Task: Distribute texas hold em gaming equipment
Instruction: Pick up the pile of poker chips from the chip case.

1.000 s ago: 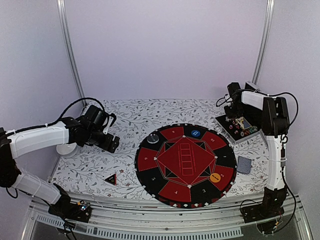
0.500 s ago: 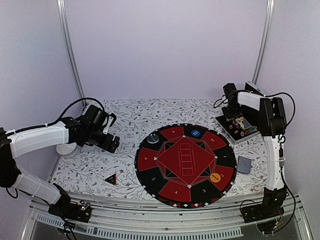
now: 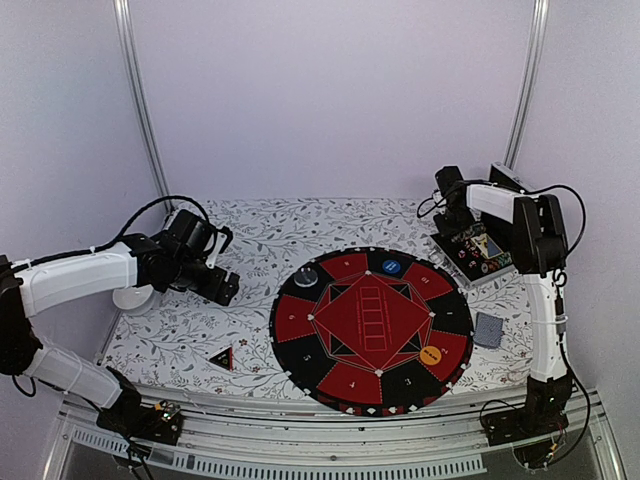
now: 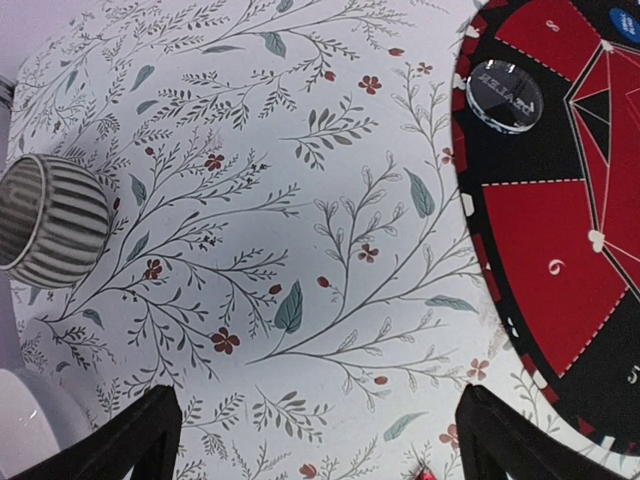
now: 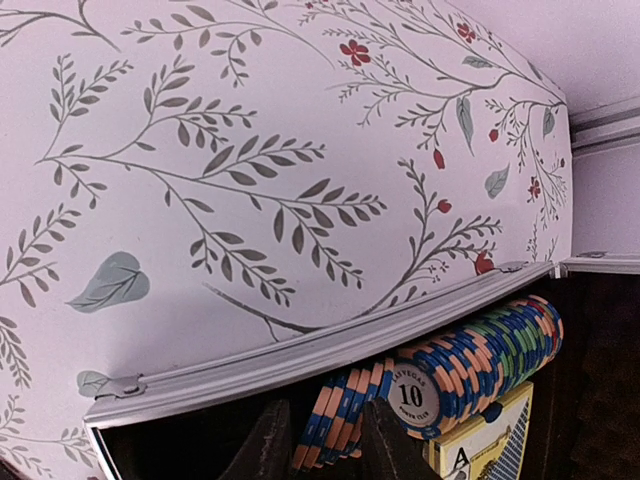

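Two fingers [image 4: 130, 445] of the left end effector [image 3: 224, 289] were held wide apart with nothing between them, above the floral tabletop [image 3: 180, 340]. The black-red triangle [image 3: 221, 358] was laid in front of it. On the round mat [image 3: 372, 380] a dark disc [image 3: 306, 276], a blue disc [image 3: 391, 267] and an orange disc [image 3: 431, 354] were set. Just right of it grey-blue cards [image 3: 488, 329] were laid. The right end effector [image 5: 325, 440], slightly parted and empty, was held over the case [image 5: 300, 355], where poker chips [image 5: 470, 365] were stacked

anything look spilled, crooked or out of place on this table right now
Nothing looks spilled or damaged. Two pieces lie off the round mat on the floral cloth: the black-red triangle to its left and a grey-blue card to its right. Some poker chips lie loose and leaning in their case.
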Tool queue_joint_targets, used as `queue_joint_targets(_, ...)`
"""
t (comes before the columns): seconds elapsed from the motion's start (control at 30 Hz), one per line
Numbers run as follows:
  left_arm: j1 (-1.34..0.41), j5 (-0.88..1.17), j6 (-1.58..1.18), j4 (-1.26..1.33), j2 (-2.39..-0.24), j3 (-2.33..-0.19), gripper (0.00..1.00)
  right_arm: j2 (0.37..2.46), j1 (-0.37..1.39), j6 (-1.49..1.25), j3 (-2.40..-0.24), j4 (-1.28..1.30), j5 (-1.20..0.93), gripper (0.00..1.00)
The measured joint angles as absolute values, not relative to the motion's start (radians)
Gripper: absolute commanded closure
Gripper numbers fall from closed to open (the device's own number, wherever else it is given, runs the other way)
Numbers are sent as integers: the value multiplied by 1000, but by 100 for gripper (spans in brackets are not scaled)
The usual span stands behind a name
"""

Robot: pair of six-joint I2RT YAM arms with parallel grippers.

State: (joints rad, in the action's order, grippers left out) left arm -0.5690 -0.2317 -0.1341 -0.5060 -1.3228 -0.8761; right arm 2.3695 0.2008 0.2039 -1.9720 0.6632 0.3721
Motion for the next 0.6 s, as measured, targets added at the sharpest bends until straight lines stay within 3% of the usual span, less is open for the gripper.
queue_joint_targets(0.6, -567, -219, -134, -505, -1322, -875, 2, 2379, 187, 202, -1978, 653, 303, 68)
